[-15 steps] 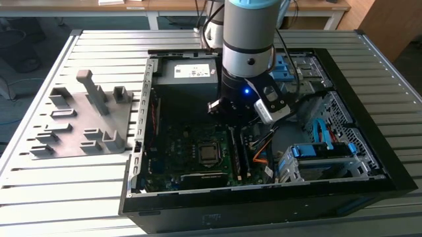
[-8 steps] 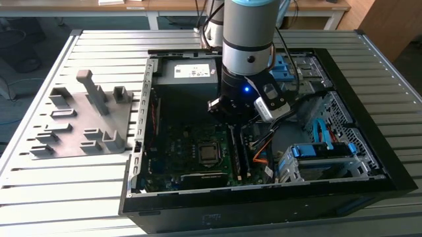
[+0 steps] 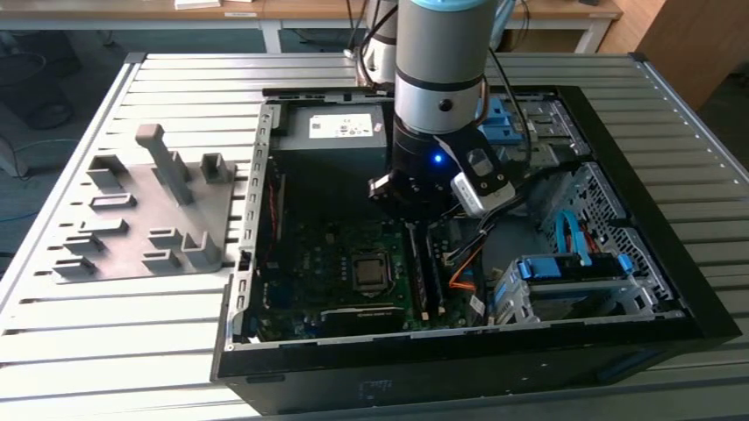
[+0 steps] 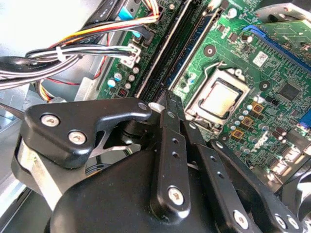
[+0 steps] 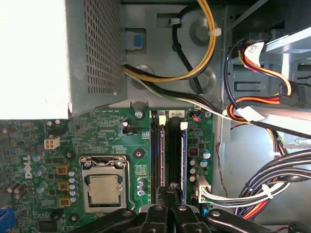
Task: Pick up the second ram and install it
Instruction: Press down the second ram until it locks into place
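Gripper [image 5: 170, 206] directly over second ram [image 5: 171, 155].

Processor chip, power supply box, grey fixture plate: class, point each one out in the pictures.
processor chip [image 5: 103, 189], first wrist view, middle of its metal lid.
power supply box [image 5: 95, 53], first wrist view, its perforated side wall.
grey fixture plate [image 3: 126, 224], exterior view, a bare flat patch between its upright blocks.

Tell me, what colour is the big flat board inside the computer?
Green. The motherboard shows best in the first wrist view.
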